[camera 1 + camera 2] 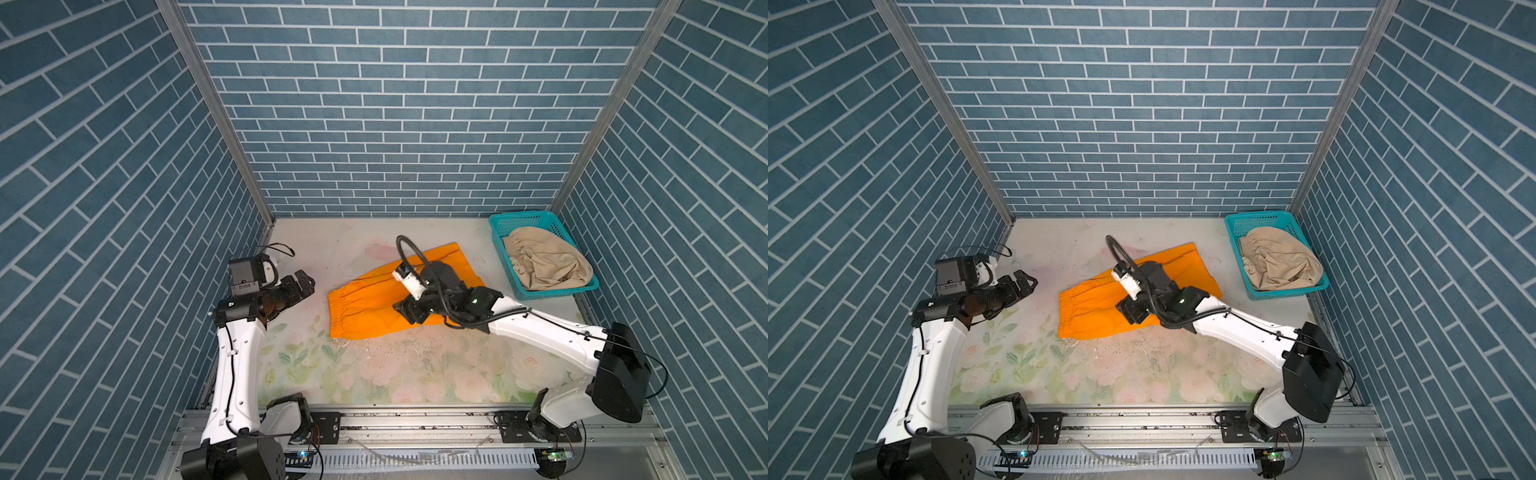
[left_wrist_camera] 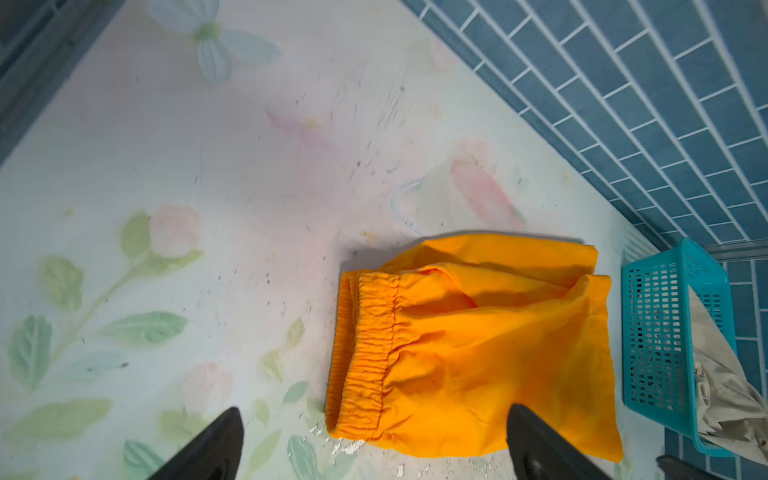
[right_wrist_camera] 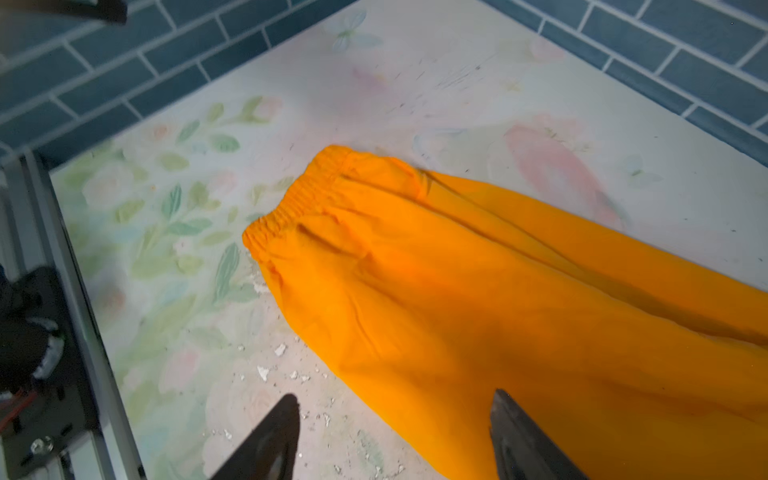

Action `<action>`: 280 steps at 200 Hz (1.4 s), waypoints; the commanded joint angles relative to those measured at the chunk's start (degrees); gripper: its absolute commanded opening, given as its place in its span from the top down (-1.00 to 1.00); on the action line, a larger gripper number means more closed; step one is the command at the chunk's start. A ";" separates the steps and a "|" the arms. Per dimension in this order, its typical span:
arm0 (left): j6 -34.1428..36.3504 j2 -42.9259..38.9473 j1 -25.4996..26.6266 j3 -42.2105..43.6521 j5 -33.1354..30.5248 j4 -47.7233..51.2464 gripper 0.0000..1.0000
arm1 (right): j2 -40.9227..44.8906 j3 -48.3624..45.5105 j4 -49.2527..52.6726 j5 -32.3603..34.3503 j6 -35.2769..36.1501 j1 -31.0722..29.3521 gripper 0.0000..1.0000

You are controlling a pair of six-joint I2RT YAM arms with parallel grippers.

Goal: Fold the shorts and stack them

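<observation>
Orange shorts [image 1: 1090, 307] flat on table [image 1: 1059, 249], beige shorts [image 1: 1283, 262] in teal basket [image 1: 1287, 292]

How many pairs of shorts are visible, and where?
2. The orange shorts lie on the table near the middle. The beige shorts sit bunched in the teal basket at the far right; another pair could be hidden beneath them.

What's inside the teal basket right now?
A crumpled pair of beige shorts fills the basket, with cloth spilling over one rim. The basket floor and anything beneath the cloth are covered.
</observation>
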State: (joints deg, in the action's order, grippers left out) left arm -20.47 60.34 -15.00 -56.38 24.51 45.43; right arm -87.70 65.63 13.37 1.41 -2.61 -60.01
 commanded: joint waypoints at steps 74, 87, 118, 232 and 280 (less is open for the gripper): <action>-0.64 -9.43 -3.19 7.16 -10.43 2.67 -0.99 | -28.82 21.92 -0.88 12.70 10.43 -14.54 -0.60; -0.49 -10.18 -3.66 7.25 -12.61 2.78 -0.99 | -30.81 23.59 -0.87 12.77 11.41 -15.00 -0.61; -0.14 -9.61 -5.96 8.29 -9.69 0.79 -0.99 | -35.51 27.51 -0.21 13.87 12.84 -15.30 -0.65; 1.26 -3.73 -8.77 7.89 -2.38 -0.33 -0.99 | -48.50 37.05 3.33 22.80 20.54 -13.71 -0.76; 1.32 -3.42 -9.17 8.04 -2.23 -0.30 -0.99 | -49.50 38.00 3.44 19.05 19.03 -12.42 -0.36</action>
State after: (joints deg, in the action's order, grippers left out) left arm -19.97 56.88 -23.68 -48.82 21.21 45.04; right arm -135.02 103.68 13.91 22.57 16.14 -73.95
